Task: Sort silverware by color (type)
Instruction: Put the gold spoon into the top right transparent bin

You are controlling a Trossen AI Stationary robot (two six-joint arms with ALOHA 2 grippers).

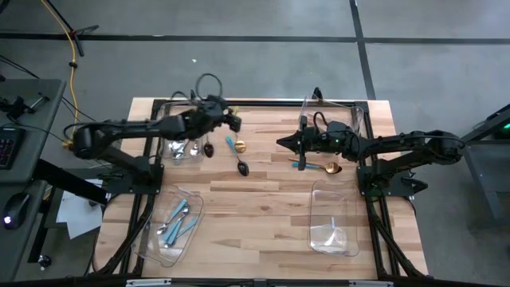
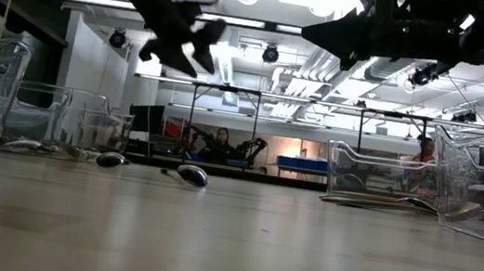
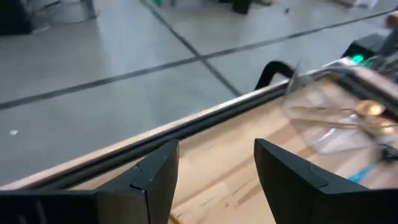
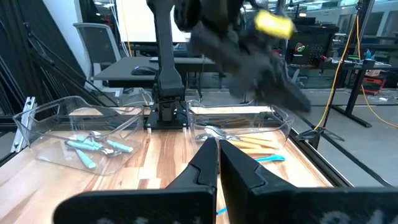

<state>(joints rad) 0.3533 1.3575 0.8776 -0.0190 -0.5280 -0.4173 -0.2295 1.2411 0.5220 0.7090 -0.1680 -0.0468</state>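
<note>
Loose silverware lies on the wooden table: a teal-handled black spoon, a dark spoon near a gold one, and farther right a blue-handled piece next to a gold spoon. My left gripper hangs open and empty above the table's far middle, facing the far edge. My right gripper is shut, level, above the table just left of the gold spoon, holding nothing. In the low view both grippers hang well above the tabletop.
Four clear bins stand on the table. The far-left bin holds silverware, and the near-left bin holds light-blue-handled pieces. The far-right bin and the near-right bin complete the set. Bare wood lies in the middle. People show in the room behind.
</note>
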